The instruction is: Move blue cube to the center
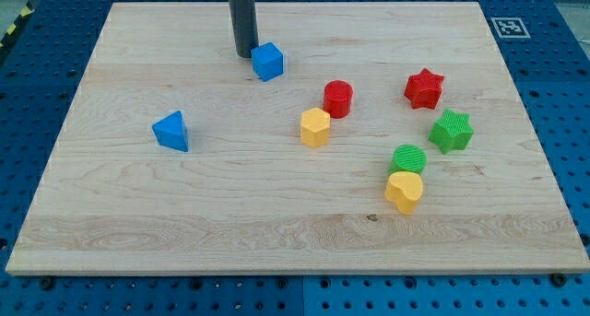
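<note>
Eight blocks lie on the board (120, 224). My tip (245, 55), a bare rod gripping nothing, touches the left side of the blue cube (267, 61), at the far edge, left of centre. Near left: blue triangle (171, 131).

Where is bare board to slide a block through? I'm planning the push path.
Free: the strip along the view's bottom of the wooden board, and the middle between the blue triangular block and yellow hexagonal block. Crowded: the view's right. My tip sits beside the blue cube.
</note>
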`<state>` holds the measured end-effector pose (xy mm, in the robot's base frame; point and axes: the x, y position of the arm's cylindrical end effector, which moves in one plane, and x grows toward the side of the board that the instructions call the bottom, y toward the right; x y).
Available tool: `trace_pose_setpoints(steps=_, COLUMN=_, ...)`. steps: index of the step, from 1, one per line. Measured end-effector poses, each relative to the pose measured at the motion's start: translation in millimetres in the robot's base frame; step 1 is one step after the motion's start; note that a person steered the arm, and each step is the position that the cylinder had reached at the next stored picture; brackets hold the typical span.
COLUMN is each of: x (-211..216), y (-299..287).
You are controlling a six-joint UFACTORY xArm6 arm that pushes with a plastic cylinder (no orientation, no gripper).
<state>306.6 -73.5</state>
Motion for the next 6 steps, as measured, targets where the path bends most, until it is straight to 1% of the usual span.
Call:
trace_pose_setpoints(steps=1, x=6, y=-13)
trace_pose_setpoints(steps=2, x=27, y=-25)
trace_pose_setpoints(steps=3, x=14, y=-6)
trace_pose_setpoints(steps=4, x=21, y=19)
trace_pose_setpoints(steps=5, x=31, y=32)
trace_pose_setpoints(steps=6, x=31, y=40)
